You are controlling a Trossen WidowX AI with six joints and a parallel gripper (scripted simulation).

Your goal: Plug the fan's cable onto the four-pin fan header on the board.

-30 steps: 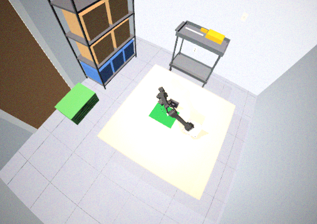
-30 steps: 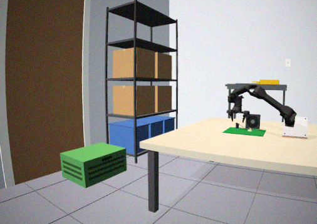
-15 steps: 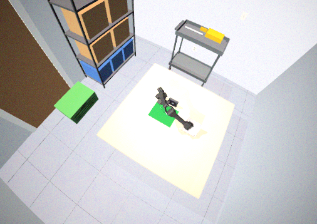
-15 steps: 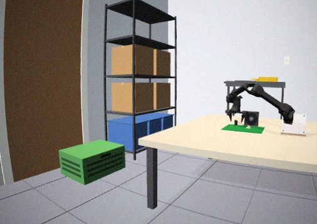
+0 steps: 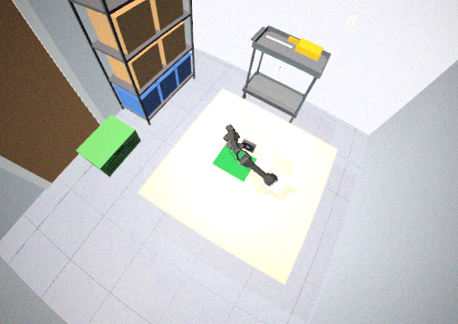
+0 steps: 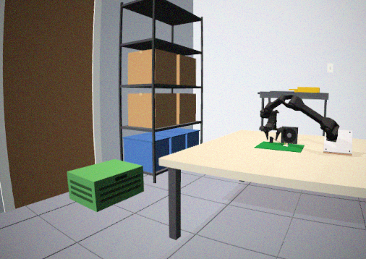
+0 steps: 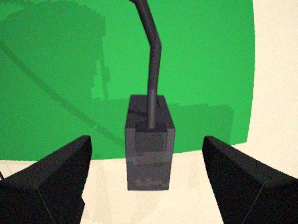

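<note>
1 dark robot arm reaches across a cream table (image 6: 231,161) and points its gripper (image 7: 148,183) straight down over the small dark plug (image 7: 149,144) of a fan cable (image 7: 149,43). The plug lies at the near edge of a green board (image 7: 67,63), half on the green and half on the table, with the cable rising from its top and curving away over the board. The 2 fingers stand either side of the plug with a clear gap on each side; the claw is partly closed but grips nothing yet. Judging by this straddle, the arm is lined up to pinch the plug by its sides so it can be lifted and carried to the header.

Only the wrist view shows that gap and the plug's position on the board edge. The exterior view instead shows the black fan (image 6: 289,134) standing upright on the table just beside the gripper, and the arm's base by a white block (image 6: 338,142). The top view shows the room layout, but the plug is too small to make out. The 4-pin header cannot be picked out in any view
</note>
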